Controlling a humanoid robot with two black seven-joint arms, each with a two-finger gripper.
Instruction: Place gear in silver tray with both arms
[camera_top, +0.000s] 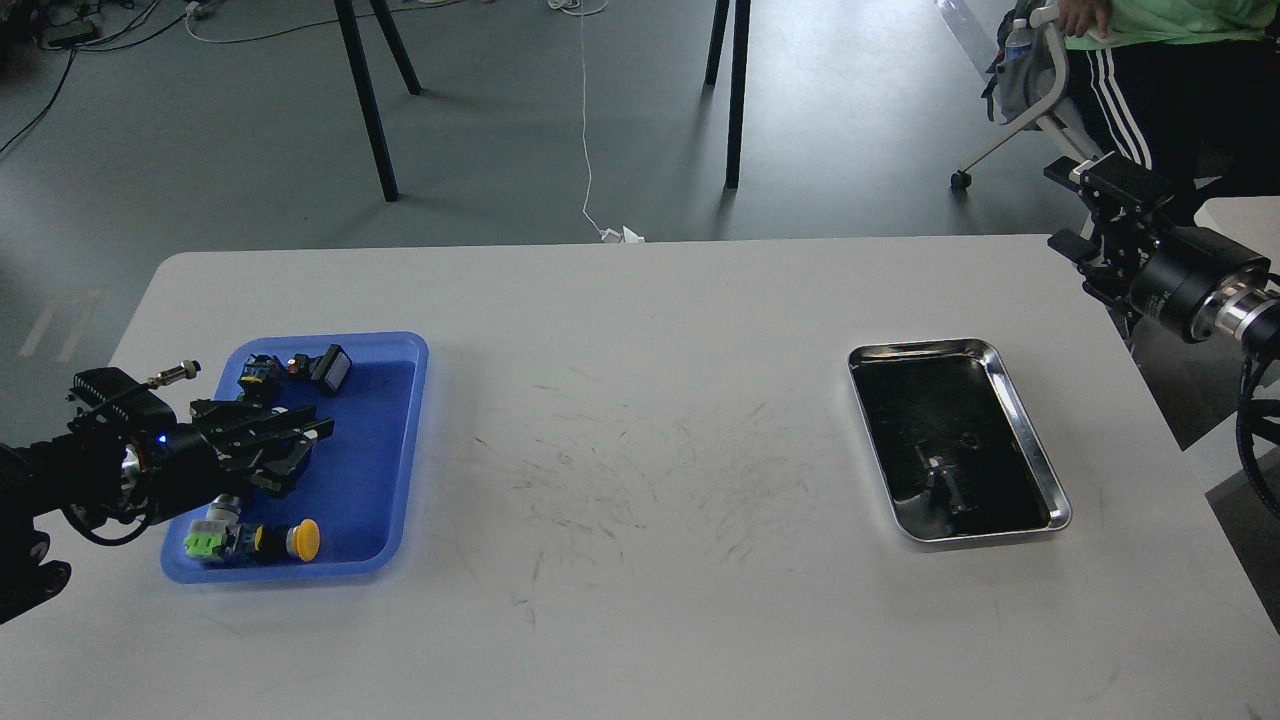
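Observation:
The silver tray (921, 347) lies on the right of the white table; a small dark shape (940, 480) shows on its reflective bottom, part or reflection I cannot tell. My left gripper (295, 437) hovers over the blue tray (372, 450), its fingers drawn together around a dark part, the gear (287, 472), that hangs just under them. My right gripper (1085, 215) is raised beyond the table's far right corner, away from the silver tray, with its jaws apart and nothing in them.
The blue tray holds a yellow-capped button (300, 538), a green part (205, 543), a black switch (330, 367) and a blue-black part (260, 372). A seated person (1150, 60) and a chair are at the far right. A second table's edge (1240, 215) is behind the right arm.

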